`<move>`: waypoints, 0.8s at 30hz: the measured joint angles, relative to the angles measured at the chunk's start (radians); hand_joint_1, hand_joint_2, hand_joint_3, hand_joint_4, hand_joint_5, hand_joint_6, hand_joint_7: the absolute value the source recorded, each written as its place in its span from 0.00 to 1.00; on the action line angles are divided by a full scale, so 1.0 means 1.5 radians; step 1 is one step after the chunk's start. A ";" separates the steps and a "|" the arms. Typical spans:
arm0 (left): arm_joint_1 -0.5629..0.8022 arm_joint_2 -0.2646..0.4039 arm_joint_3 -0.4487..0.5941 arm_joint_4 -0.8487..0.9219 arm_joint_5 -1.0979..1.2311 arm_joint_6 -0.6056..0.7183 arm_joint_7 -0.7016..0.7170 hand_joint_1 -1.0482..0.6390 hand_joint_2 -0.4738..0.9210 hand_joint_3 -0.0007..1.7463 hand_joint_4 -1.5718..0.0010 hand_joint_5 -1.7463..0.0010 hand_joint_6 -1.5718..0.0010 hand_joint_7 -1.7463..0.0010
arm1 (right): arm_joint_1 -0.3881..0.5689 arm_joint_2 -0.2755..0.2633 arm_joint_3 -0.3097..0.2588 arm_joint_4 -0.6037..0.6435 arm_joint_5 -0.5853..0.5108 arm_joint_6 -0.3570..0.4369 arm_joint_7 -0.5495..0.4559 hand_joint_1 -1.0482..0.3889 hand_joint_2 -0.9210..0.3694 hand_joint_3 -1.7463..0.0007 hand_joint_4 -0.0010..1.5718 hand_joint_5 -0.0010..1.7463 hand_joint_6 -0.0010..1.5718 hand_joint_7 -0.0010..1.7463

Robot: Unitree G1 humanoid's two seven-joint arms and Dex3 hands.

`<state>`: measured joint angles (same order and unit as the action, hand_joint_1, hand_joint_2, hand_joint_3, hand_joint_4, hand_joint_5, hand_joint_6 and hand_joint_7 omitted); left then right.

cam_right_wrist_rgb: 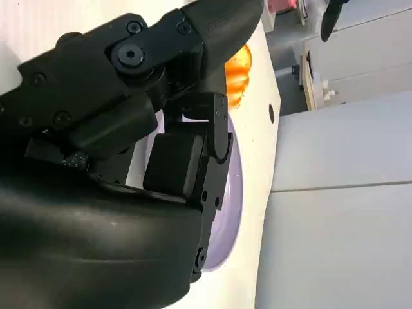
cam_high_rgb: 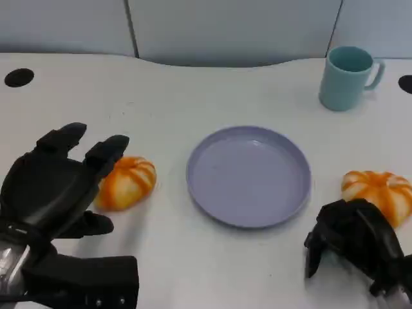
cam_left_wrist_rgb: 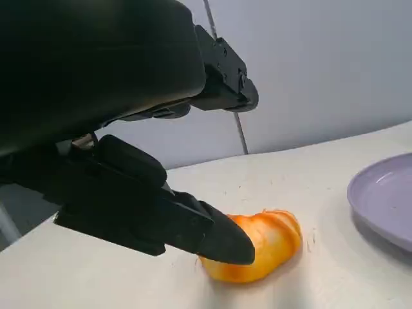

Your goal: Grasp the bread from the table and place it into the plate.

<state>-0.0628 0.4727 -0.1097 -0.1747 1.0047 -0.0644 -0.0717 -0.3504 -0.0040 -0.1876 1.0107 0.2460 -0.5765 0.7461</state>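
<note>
Head view: left hand [cam_high_rgb: 55,183] spread, seemingly touching bread [cam_high_rgb: 129,182].

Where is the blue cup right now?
In the head view, the blue cup stands at the table's far right, behind the purple plate and well beyond the orange bread on that side.

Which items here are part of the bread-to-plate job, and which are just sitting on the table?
Part of the job:
left bread, beside the open left hand
right bread, beyond the right hand
plate, nothing in it yet

Just lying about:
teal mug, at the table's far right
</note>
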 measured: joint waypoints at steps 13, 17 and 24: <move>-0.015 0.000 -0.015 0.049 -0.033 -0.005 0.006 0.17 0.98 0.00 0.88 0.98 0.84 1.00 | 0.002 0.000 -0.003 0.000 0.011 0.000 0.017 0.00 0.11 1.00 1.00 0.50 1.00 0.37; -0.031 0.001 -0.016 0.080 -0.068 -0.013 0.006 0.18 0.98 0.00 0.88 0.98 0.85 1.00 | 0.003 0.000 -0.002 0.000 0.010 0.000 0.015 0.00 0.11 1.00 1.00 0.50 1.00 0.37; -0.053 0.002 -0.027 0.121 -0.103 -0.019 0.005 0.19 0.98 0.00 0.89 0.99 0.88 1.00 | 0.003 0.000 -0.004 0.000 0.014 0.000 0.023 0.00 0.11 1.00 1.00 0.50 1.00 0.36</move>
<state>-0.1425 0.4763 -0.1506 0.0061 0.8508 -0.0925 -0.0640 -0.3452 -0.0037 -0.1941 1.0104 0.2673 -0.5770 0.7808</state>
